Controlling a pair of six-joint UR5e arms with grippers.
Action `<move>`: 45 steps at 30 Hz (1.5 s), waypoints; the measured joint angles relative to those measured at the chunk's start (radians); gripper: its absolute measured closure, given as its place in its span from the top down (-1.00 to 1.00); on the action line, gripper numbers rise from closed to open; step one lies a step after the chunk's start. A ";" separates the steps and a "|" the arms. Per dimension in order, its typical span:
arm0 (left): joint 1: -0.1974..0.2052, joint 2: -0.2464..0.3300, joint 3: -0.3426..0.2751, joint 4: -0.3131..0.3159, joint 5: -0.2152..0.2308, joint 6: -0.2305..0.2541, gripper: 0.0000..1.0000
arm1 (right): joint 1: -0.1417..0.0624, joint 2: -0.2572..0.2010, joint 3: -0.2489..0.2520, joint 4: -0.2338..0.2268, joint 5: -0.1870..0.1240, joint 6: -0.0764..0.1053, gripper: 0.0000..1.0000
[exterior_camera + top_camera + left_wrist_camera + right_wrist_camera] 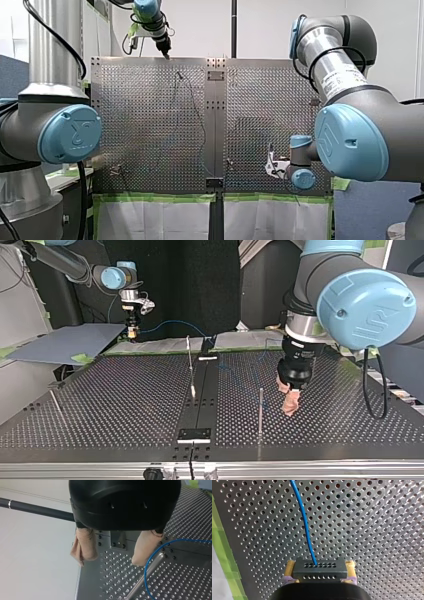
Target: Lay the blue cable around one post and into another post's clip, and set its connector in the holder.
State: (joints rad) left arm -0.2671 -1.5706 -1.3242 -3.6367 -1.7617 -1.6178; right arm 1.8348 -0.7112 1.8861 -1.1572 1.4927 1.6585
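The blue cable (305, 522) runs from a black connector (318, 573) out across the perforated table. My right gripper (320, 565) is shut on that connector, yellow pads on both its sides. In the top view it (132, 332) hangs at the far left edge, and the cable (170, 324) sags away from it. My left gripper (110, 560) stands open, beige pads apart, with nothing between them. A loop of cable (155, 555) and a metal post (147, 572) lie just beside one finger. In the top view that gripper (289, 397) hovers right of the post (260, 410).
Two more thin posts (190, 360) (55, 402) stand on the table. Small black blocks (195, 435) (207, 357) sit on the centre strip at both ends. Green tape (155, 197) lines the far edge. A grey board (65, 342) lies off the far left corner.
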 joint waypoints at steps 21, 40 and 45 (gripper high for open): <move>-0.122 0.066 -0.142 0.126 0.023 -0.007 1.00 | 0.002 0.000 0.000 0.011 0.002 -0.004 -1.00; -0.288 -0.091 -0.309 0.293 -0.074 -0.135 1.00 | 0.014 -0.001 0.000 0.042 0.021 -0.027 -1.00; -0.332 -0.135 -0.353 0.336 -0.048 -0.172 1.00 | 0.013 -0.001 0.000 0.045 0.022 -0.026 -1.00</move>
State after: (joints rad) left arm -0.5990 -1.7057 -1.6769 -3.3006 -1.8093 -1.7895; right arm 1.8480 -0.7121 1.8863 -1.1118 1.5150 1.6325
